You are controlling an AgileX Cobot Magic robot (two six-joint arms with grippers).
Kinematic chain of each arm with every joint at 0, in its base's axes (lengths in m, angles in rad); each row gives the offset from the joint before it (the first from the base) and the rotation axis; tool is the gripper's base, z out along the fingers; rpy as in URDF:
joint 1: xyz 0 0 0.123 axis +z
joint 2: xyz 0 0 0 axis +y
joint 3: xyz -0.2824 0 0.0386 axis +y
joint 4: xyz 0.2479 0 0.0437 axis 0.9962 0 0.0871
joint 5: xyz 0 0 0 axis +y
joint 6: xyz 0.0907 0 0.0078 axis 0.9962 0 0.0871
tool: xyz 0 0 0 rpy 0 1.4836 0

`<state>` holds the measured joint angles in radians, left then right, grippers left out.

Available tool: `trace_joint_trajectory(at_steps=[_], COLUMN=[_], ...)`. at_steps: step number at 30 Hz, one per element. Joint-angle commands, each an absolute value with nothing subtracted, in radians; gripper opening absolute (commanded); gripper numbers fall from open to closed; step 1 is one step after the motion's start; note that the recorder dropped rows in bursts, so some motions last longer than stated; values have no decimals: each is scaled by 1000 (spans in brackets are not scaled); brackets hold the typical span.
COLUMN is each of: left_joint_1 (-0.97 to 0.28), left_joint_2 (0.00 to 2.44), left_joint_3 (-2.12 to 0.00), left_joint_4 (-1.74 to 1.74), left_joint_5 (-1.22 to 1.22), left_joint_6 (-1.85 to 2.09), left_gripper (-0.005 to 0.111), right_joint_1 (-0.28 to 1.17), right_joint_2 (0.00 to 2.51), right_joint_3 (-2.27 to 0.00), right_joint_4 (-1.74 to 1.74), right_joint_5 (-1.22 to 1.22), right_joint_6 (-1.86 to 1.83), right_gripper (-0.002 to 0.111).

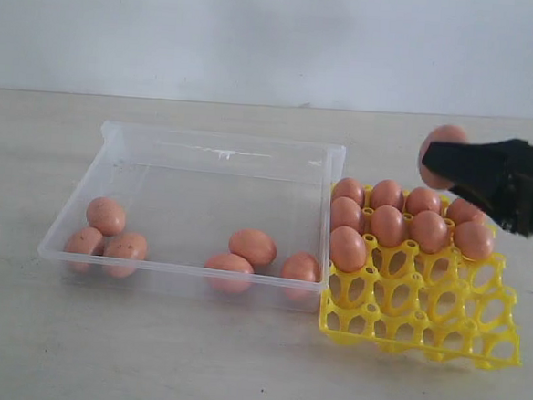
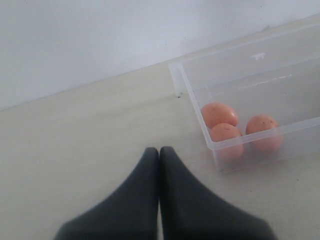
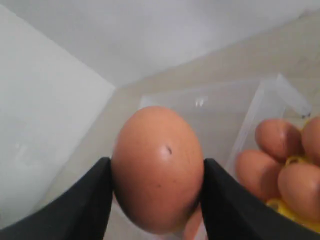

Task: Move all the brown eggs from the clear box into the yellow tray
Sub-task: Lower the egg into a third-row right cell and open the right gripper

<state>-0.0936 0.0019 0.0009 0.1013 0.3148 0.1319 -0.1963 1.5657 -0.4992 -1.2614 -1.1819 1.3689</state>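
Your right claw [image 1: 438,162] is pinching one brown egg [image 3: 157,167] across its middle. A dark finger [image 3: 80,205] presses on each side, and the shell bulges out past the tips. In the exterior view that egg hangs in the air over the far right part of the yellow tray [image 1: 440,336], higher than the eggs seated there and touching none of them. The tray carries nine eggs: a far row of four [image 1: 387,194], a second row of four [image 1: 388,225], and a single egg [image 1: 348,249] in the left cup of the third row. The cups nearer the front show only yellow lattice. The tray sits on the counter [image 1: 237,363] just beside the right wall of the clear box [image 1: 220,142]. Six eggs lie in the box, well apart from your right claw: a huddle of three at the left end [image 1: 106,215] and three near the front wall toward the right [image 1: 252,247]. Your left claw [image 2: 159,152] has its fingers pressed together with nothing between them. It hangs over bare counter near the box corner where the left-end three lie.
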Motion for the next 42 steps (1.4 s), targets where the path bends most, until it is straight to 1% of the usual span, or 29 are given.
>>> trace_joint_trajectory(at_steps=[1,5,10,12,16,21,36,38,42], left_joint_1=[-92,-92,-92,-92,-92,-92,-92,-92,-92], left_joint_2=[0,0,0,0,0,0,0,0,0], left_joint_3=[0,0,0,0,0,0,0,0,0], left_joint_4=[93,93,93,93,93,93,93,93,93], left_joint_5=[307,307,307,307,307,307,307,307,307], left_joint_6=[132,132,132,132,132,132,132,132,132], left_gripper=[-4,-4,-4,-4,-4,-4,-4,-4,-4], right_joint_1=[-186,-119,-2,35,78,82,82,82,82], right_joint_2=[1567,1567,1567,1567,1567,1571,1690,1706,1708], right_joint_3=[-494,-494,-494,-494,-494,-494,-512,-536,-540], right_joint_4=[-1552,-1451,-1351,-1280,-1184,-1051,-1018,-1024,-1024], right_joint_5=[-1220,-1083,-750,-685,-659,-619,-645,-646,-644], right_joint_6=[1356,1241,1050,942,794,688,665,667,667], right_gripper=[0,0,0,0,0,0,0,6,24])
